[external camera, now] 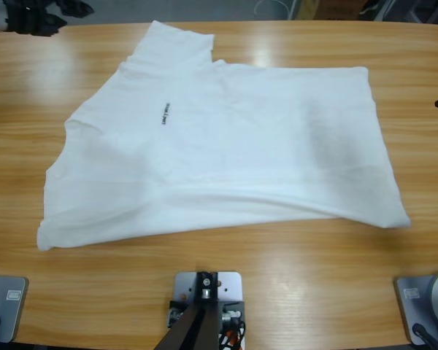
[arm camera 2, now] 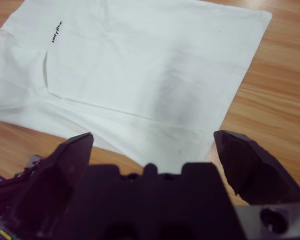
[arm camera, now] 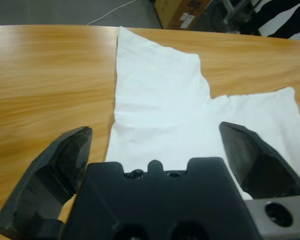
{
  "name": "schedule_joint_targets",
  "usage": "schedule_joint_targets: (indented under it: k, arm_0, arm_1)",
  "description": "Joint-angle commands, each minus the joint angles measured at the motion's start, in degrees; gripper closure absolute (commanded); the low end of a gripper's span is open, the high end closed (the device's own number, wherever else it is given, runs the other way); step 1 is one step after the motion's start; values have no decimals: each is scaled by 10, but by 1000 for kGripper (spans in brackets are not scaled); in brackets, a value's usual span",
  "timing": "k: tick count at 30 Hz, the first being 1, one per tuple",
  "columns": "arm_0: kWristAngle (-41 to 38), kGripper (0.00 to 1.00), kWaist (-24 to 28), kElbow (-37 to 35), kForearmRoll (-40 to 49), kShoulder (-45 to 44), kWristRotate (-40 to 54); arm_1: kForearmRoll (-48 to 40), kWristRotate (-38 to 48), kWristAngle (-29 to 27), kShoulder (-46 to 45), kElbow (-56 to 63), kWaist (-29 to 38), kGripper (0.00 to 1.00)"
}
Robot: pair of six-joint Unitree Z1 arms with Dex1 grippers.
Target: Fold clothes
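Both tools, left tool [arm camera: 155, 150] and right tool [arm camera 2: 152, 150], are hovering spread apart, empty, on either side of the plain white cotton T-shirt [external camera: 226, 146] lying on the long wooden bench [external camera: 58, 65].

Long wooden table [external camera: 58, 65], white T-shirt [external camera: 226, 146] partly folded on it (chest mark up)

The T-shirt's [external camera: 226, 146] chest mark [external camera: 165, 114] is too small to read.

The T-shirt [external camera: 226, 146] ahead of both grippers is soft, matt white cloth, lightly creased, with a small dark printed mark [external camera: 165, 114]. The table [external camera: 51, 80] beneath is varnished wood, smooth and glossy, catching light glare. The left gripper [arm camera: 155, 150] and right gripper [arm camera 2: 152, 150] look like matt black plastic.
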Motion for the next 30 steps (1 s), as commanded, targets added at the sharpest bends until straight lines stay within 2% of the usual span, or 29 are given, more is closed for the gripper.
schedule_joint_targets:
  k: [1, 6, 11, 14, 16, 18, 20, 22, 25, 27, 30]
  arm_0:
    - [-68, 0, 7, 79, -202, 112, -62]
    - [-131, 10, 32, 98, -376, 185, -131]
    - [-132, 51, 43, 62, -378, 206, -139]
    - [-136, 62, 43, 52, -343, 196, -141]
    - [-136, 101, 45, 42, -279, 177, -116]
    - [-127, 115, 40, 2, -150, 148, -49]
    - [-80, 122, 24, -60, -9, 127, 26]
    - [-55, 124, 15, -120, 87, 129, 63]
    - [31, 118, -15, -207, 217, 138, 112]
    - [100, 110, -37, -257, 284, 148, 135]
    - [145, 105, -47, -302, 338, 171, 139]
  arm_1:
    - [17, -3, -14, 16, 4, 11, 0]
    - [27, -4, -20, 24, 0, 11, 0]
    - [33, -4, -22, 30, -5, 11, 0]
    - [34, -4, -22, 36, -6, 11, 0]
    - [34, -4, -22, 41, -9, 11, 0]
    - [37, -4, -22, 42, -15, 11, 0]
    - [38, -4, -22, 45, -14, 12, 0]
    - [37, -4, -22, 45, -15, 13, 0]
    - [41, -4, -22, 44, -21, 15, 0]
    - [42, -4, -22, 39, -17, 16, 0]
    - [42, -4, -23, 37, -17, 16, 0]
